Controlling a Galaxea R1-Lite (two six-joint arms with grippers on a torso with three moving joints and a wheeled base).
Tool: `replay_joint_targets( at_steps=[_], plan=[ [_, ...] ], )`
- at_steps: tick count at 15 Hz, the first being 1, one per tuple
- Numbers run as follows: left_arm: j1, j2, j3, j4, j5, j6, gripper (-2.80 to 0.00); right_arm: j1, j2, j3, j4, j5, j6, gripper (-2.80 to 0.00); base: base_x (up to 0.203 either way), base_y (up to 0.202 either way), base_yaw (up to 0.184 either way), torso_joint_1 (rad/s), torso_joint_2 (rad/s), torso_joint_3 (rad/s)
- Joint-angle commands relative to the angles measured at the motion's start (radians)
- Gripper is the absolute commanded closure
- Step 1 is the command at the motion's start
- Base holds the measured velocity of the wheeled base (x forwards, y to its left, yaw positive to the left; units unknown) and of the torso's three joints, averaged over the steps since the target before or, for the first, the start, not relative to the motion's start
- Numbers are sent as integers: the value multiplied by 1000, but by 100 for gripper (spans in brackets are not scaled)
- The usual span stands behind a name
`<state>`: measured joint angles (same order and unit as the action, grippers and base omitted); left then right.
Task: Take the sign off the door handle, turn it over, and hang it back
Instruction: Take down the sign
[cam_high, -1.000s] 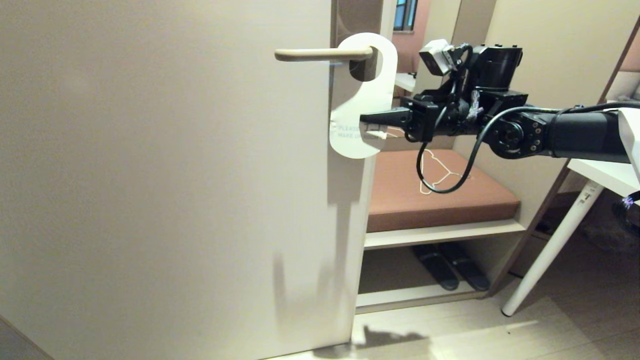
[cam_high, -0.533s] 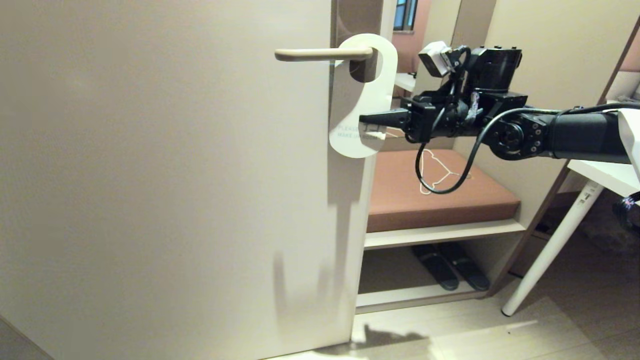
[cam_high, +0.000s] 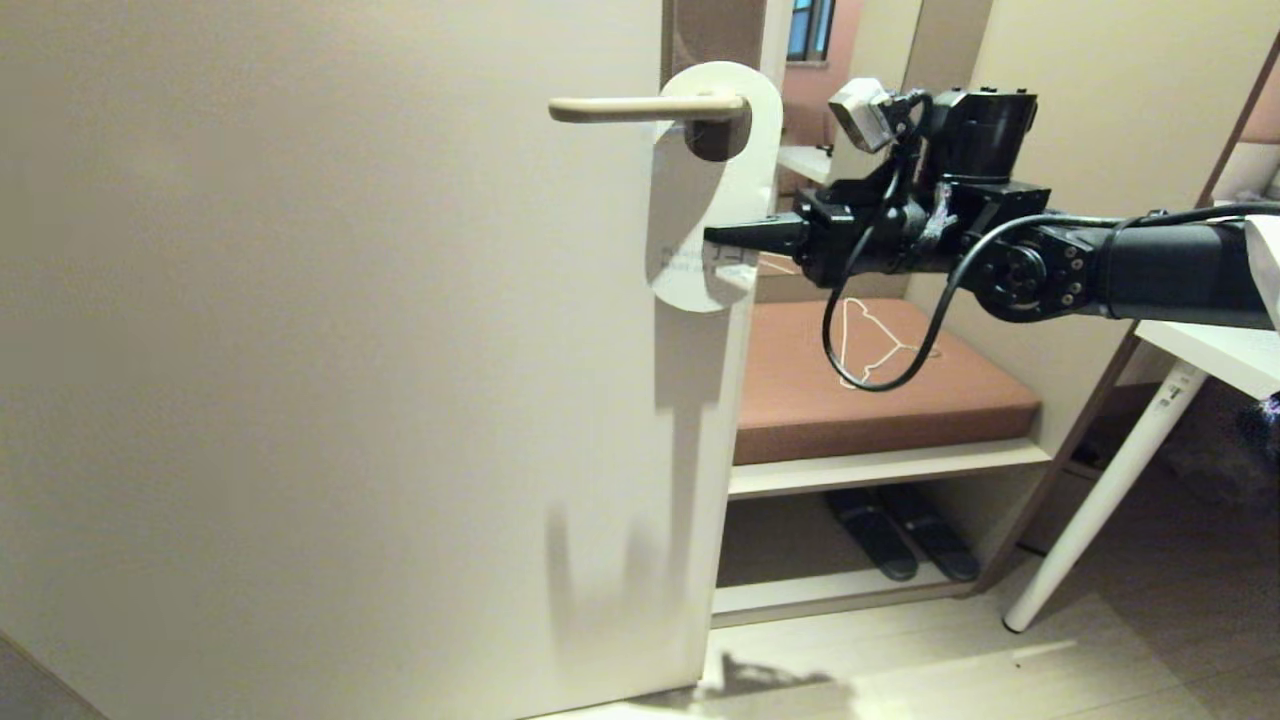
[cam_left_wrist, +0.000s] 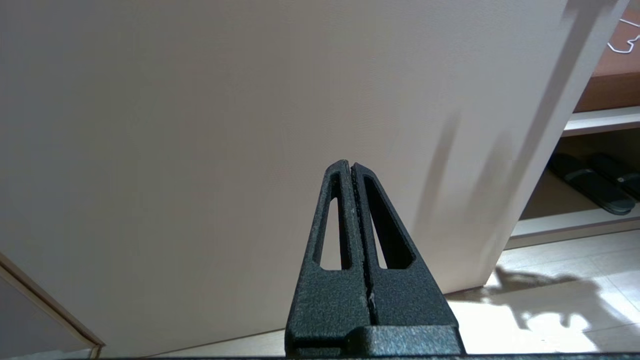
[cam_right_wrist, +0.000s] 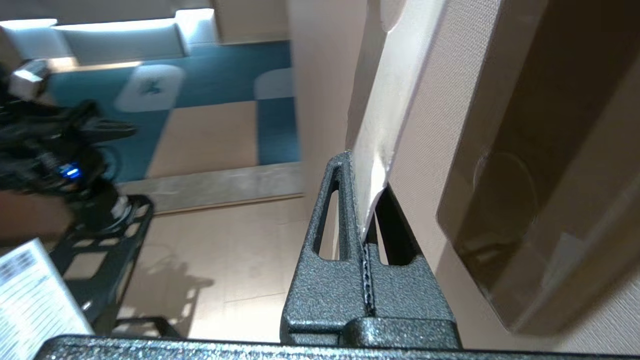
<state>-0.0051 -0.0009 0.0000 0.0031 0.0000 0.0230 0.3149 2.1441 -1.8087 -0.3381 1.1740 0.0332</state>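
1. In the head view, the sign (cam_high: 712, 190) was seen with its white face outward, its large hole looped over the door handle (cam_high: 640, 107) at the free edge of the door (cam_high: 330, 350).
2. The right gripper (cam_high: 712, 237) was seen reaching in level from the right, its fingers clamped on the lower part of the sign beside faint printed lettering that could not be read.
3. That grip was confirmed in the right wrist view: the card's thin edge (cam_right_wrist: 380, 125) was pinched between the closed fingers (cam_right_wrist: 340, 210), with the door's edge just beside it.
4. The left gripper (cam_left_wrist: 351, 165) was shown in both wrist views, its fingers pressed together on nothing, pointed at the lower door face.
5. A brown bench cushion (cam_high: 880, 390) bearing a white wire hanger (cam_high: 875, 345), and dark slippers (cam_high: 900, 530) on the shelf below, were shown past the door.
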Motion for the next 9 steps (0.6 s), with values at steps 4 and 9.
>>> replay_joint_targets(
  at_steps=[4, 9],
  plan=[
    [1, 1, 0, 0, 0, 0, 0, 39, -17, 10, -4, -86, -4, 0, 0, 0, 0, 0, 0, 0],
    [1, 1, 0, 0, 0, 0, 0, 98, -35, 29, -4, -263, -58, 0, 0, 0, 0, 0, 0, 0]
  ],
)
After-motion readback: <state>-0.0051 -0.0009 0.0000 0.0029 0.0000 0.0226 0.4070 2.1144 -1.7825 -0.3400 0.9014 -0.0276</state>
